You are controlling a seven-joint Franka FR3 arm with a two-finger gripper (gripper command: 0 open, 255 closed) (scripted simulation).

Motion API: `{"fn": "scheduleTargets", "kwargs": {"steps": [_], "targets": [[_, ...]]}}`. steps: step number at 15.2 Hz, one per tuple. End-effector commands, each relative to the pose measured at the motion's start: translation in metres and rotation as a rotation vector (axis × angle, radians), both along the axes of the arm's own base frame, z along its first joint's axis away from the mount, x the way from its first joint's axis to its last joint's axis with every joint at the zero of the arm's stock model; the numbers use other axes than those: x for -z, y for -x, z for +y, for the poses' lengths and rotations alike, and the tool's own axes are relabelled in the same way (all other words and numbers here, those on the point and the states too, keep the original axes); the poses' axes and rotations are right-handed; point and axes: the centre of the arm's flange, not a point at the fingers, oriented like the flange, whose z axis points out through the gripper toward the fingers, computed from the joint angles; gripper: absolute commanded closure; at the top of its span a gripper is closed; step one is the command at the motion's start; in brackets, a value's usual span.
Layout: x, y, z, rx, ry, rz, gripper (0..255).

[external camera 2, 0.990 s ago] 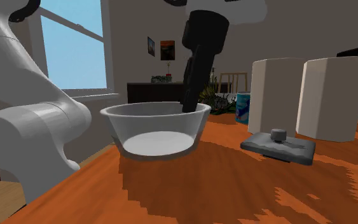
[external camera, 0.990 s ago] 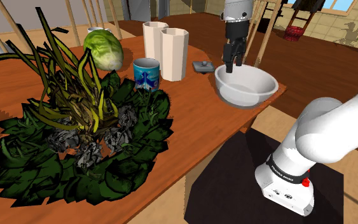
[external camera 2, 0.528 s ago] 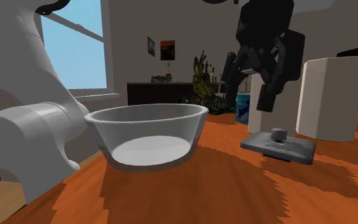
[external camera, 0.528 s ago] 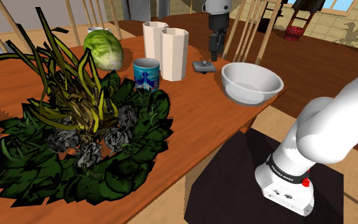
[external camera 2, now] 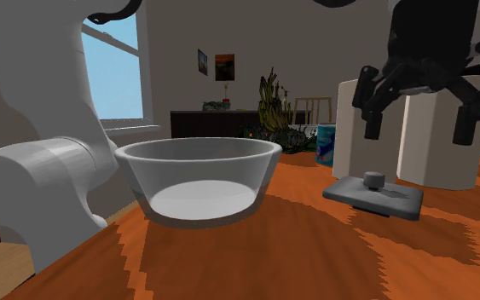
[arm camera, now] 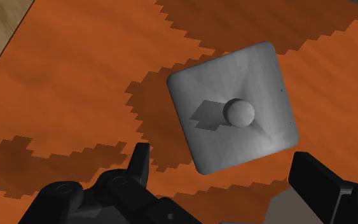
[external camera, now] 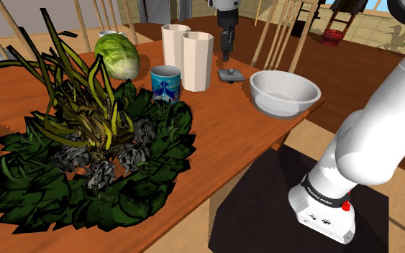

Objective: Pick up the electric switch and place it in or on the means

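Gripper [external camera 2: 418, 128] spread, seemingly just above switch [arm camera: 234, 116]

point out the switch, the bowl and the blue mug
switch [arm camera: 239, 112]: wrist view, the round knob at its middle
bowl [external camera: 283, 109]: shoulder view, its front outer wall
blue mug [external camera: 166, 85]: shoulder view, its patterned side

Gripper [external camera 2: 418, 129] left bowl [external camera 2: 197, 153], now apparently above switch [external camera 2: 383, 200].
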Motion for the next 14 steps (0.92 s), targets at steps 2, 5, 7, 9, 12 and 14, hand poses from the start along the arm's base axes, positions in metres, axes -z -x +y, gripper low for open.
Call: {"fn": "scheduleTargets", "kwargs": {"steps": [2, 5, 7, 9, 12, 14], "targets": [[0.015, -0.002, -0.003, -0.008, 0.001, -0.001, 0], [0.031, 0.0, -0.005, -0.008, 0.001, -0.001, 0], [0.034, 0.0, -0.005, -0.008, 0.001, -0.001, 0], [0.034, 0.0, -0.005, -0.008, 0.001, -0.001, 0], [0.034, 0.0, -0.005, -0.008, 0.001, -0.001, 0], [0.034, 0.0, -0.005, -0.008, 0.001, -0.001, 0]]}}
